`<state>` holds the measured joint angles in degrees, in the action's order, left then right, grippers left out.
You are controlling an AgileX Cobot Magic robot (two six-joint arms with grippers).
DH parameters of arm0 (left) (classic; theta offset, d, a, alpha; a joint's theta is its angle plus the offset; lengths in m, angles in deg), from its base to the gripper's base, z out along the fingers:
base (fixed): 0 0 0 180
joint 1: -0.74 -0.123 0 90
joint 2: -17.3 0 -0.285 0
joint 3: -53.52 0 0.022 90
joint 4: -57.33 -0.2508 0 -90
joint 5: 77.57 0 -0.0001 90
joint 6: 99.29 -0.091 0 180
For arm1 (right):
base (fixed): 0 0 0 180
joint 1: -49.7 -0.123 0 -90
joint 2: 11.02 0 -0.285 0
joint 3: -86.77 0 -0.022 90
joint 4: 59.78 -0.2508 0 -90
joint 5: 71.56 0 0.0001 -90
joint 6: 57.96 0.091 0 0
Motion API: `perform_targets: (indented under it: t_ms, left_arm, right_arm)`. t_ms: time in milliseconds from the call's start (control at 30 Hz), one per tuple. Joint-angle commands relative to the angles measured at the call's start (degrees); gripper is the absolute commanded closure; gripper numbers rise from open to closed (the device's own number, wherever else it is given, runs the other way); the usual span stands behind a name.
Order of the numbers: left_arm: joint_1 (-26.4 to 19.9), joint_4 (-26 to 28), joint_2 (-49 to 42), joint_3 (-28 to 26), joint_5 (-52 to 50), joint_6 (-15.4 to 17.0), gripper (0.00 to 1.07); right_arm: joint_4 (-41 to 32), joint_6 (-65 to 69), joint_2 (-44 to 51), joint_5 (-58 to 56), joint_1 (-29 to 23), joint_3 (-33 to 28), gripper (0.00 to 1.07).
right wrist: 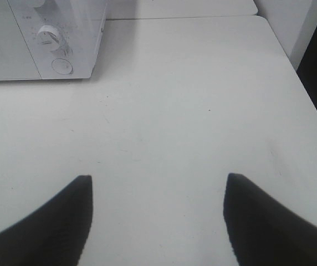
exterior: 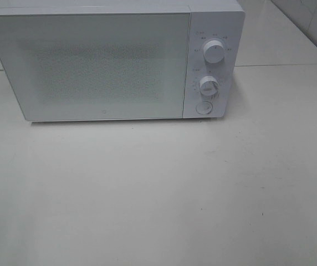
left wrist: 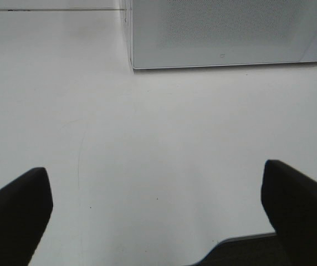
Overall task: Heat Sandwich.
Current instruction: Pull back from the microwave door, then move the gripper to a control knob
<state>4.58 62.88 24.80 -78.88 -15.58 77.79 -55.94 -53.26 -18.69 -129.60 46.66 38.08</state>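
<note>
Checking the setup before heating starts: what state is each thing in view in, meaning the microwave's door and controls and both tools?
Microwave door: shut.
Upper dial: untouched; setting too small to read.
Lower dial: untouched; setting too small to read.
Round button: nothing pressing it.
Left tool: open, empty.
Right tool: open, empty.

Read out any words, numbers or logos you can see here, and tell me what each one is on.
Microwave, markings round the upper knob: too blurred to read.
Markings round the lower knob: too small to read.
Tiny mark low on the door: unreadable.
Nothing else carries text.
</note>
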Motion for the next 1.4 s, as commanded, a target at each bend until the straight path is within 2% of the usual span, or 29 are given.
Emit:
perform_targets:
  t_ms: [33,933,1067,1100,1133,1200,1400]
  left_arm:
    - [-0.3,0.6,-1.4,0.1,-0.8,0.3,0.10]
    - [-0.3,0.6,-1.4,0.1,-0.8,0.3,0.10]
    - [-0.3,0.6,-1.4,0.1,-0.8,0.3,0.10]
    - [-0.3,0.6,-1.4,0.1,-0.8,0.3,0.10]
    - [-0.3,0.6,-1.4,0.1,-0.8,0.3,0.10]
    - [-0.3,0.6,-1.4,0.1,-0.8,0.3,0.10]
    - [-0.3,0.6,-1.4,0.1,-0.8,0.3,0.10]
  right_arm:
    - [-0.2,0.2,1.5,0.9,0.3,-0.1,0.41]
    - [0.1,0.3,1.5,0.9,0.3,-0.1,0.43]
    - [0.1,0.3,1.5,1.2,0.3,0.2,0.37]
    - [0.1,0.3,1.4,1.5,0.3,0.3,0.34]
    - [0.1,0.3,0.8,1.9,0.3,1.0,0.26]
    - [0.1,0.3,0.0,2.7,0.3,1.4,0.22]
    - [0.1,0.3,-3.3,7.1,0.3,1.5,0.21]
